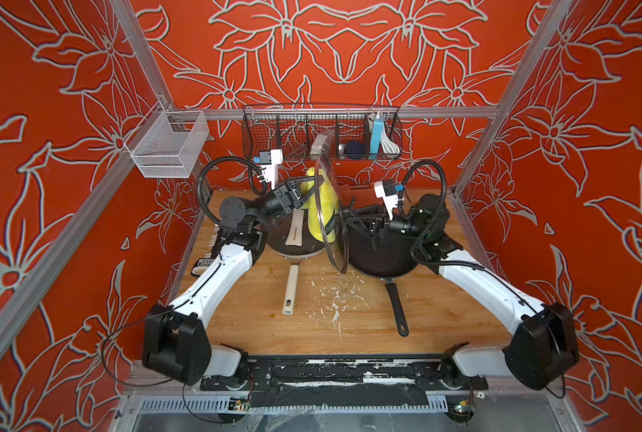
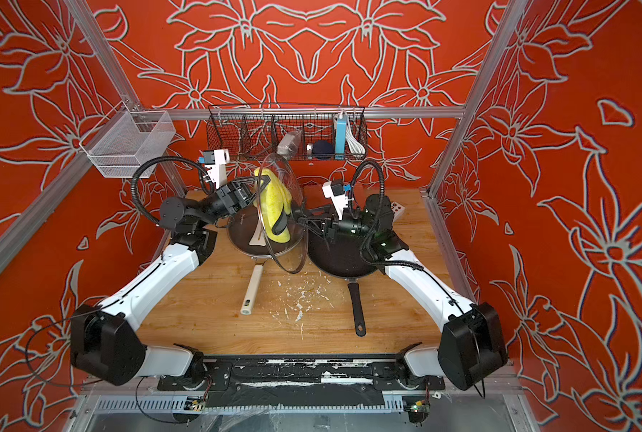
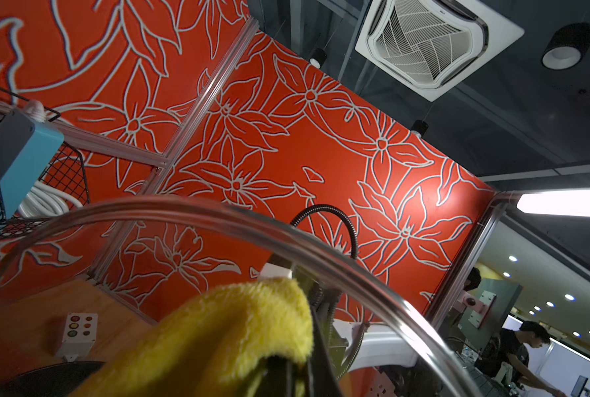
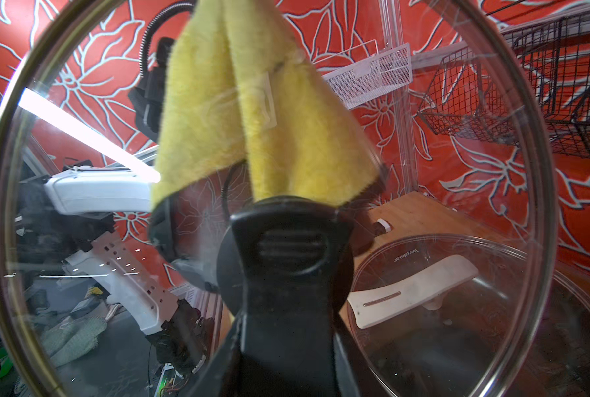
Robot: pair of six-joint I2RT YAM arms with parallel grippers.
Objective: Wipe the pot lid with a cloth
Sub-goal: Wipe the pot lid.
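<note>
**Pot lid** (image 2: 293, 247): clear glass with a metal rim, standing on edge in the air. Its black knob (image 4: 280, 254) faces your right arm. The right end effector (image 2: 301, 217) is clamped on that knob, which is the lid's only support.

Treat the lid as rigid, smooth and breakable, and as fairly heavy for a single-point hold. A firm sideways push would likely swing it about the knob, so keep your hold there and press lightly.

**Cloth** (image 4: 252, 120): it hangs in folds on the far side of the lid from the knob, and appears to lie against the glass. The left end effector (image 2: 265, 183) is closed on its upper, bunched part.

The cloth is soft, light and limp. It will drag rather than slide, and its loose lower half will follow late. The bunched fold is the right place to hold it.

**Below the lid:**
- On the cloth's side, a cream-handled pan (image 2: 253, 288) with its own glass cover.
- On the knob's side, a black pan (image 2: 338, 262).
- Nearer you than the lid, white flecks (image 2: 299, 299) scattered on the tabletop (image 2: 312, 333).

If the lid dropped, it would likely strike one of the pans.
</note>
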